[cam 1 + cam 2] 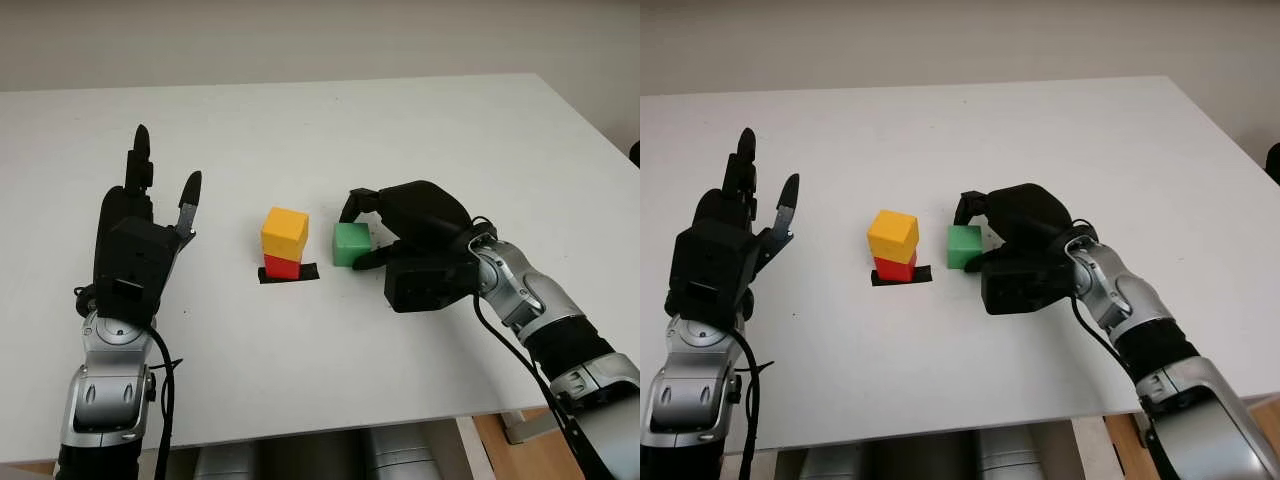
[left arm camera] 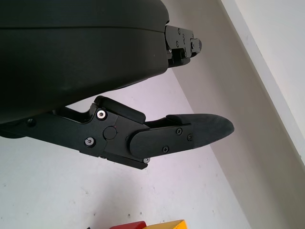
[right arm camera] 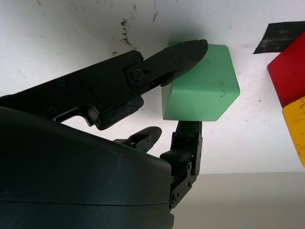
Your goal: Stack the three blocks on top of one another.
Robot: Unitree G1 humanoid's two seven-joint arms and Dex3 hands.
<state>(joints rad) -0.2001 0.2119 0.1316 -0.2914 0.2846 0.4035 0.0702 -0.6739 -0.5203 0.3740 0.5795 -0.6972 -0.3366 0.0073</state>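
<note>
Green block (image 1: 351, 243) sits on the white worktop (image 1: 400, 130), just right of the stack, apart from it. Right hand (image 1: 405, 235) is at the block, fingers (image 3: 178, 55) clamped on it: one across its top edge, others against the far side. Whether the block is lifted off the surface, can't tell. Yellow block (image 1: 285, 232) sits on the red block (image 1: 282, 266), a bit skewed; red one rests on a black tape mark (image 1: 288, 273) mid-worktop. Left hand (image 1: 140, 225) open, raised above the worktop well left of the stack, fingers pointing up, holding nothing.
</note>
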